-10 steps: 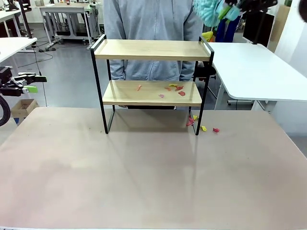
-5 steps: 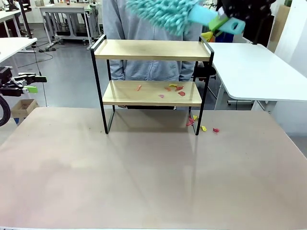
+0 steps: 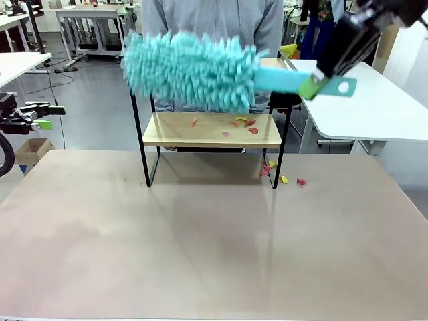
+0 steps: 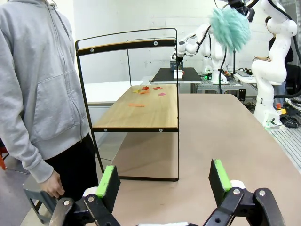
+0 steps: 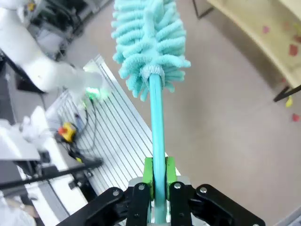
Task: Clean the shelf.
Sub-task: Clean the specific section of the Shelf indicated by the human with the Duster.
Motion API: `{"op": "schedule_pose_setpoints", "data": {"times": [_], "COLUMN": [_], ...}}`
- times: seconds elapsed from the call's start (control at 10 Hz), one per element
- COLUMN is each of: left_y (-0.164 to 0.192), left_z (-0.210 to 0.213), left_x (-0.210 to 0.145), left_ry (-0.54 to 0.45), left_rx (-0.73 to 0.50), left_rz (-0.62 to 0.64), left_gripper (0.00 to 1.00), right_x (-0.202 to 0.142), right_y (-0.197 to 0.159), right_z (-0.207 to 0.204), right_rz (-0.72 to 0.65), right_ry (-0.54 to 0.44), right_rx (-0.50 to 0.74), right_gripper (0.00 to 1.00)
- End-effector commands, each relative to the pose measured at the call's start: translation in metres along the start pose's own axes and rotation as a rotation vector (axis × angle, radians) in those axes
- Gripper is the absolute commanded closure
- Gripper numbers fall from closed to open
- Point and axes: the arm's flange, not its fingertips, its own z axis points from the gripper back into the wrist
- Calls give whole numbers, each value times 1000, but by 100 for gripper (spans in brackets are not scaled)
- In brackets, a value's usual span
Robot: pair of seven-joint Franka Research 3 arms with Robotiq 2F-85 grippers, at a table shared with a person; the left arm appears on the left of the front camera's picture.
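My right gripper (image 5: 159,172) pinches the duster (image 3: 190,70) by its handle. The risk is that the fluffy head, blurred and seemingly at top-board height, knocks the shelf (image 3: 174,130) or flings the paper scraps (image 3: 244,124) off the lower board. The shelf stands centre frame, behind and below the head; my left gripper (image 4: 163,181) hangs spread wide at the left edge.

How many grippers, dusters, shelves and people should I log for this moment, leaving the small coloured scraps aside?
Grippers: 2, the left gripper open, the right gripper shut on the duster's handle
Dusters: 1, the teal duster
Shelves: 1, the two-tier shelf
People: at least 2, the person in a grey hoodie behind the shelf and another in dark clothes in the background
Total: at least 6
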Motion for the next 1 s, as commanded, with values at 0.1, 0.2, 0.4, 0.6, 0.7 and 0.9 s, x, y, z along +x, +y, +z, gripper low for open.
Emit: {"op": "schedule_pose_setpoints", "data": {"times": [0.1,0.2,0.4,0.6,0.7,0.9], "left_y": [-1,-1,-1,-1,-1,-1], "left_z": [0,0,0,0,0,0], "left_x": [3,3,3,3,3,3], "left_ry": [-1,-1,-1,-1,-1,-1], "left_rx": [1,1,1,1,1,1], "left_rz": [-7,-7,-7,-7,-7,-7], "left_gripper": [0,0,0,0,0,0], "right_x": [-26,-40,-72,-110,-125,-144], "right_y": [-13,-22,-41,-63,-70,-83], "right_z": [-34,-51,-77,-96,-103,-110], "right_rz": [111,117,135,119,109,107], "right_ry": [121,155,199,174,171,169], "right_rx": [-101,-89,-60,-9,-4,-3], "right_gripper": [87,87,87,87,87,87]}}
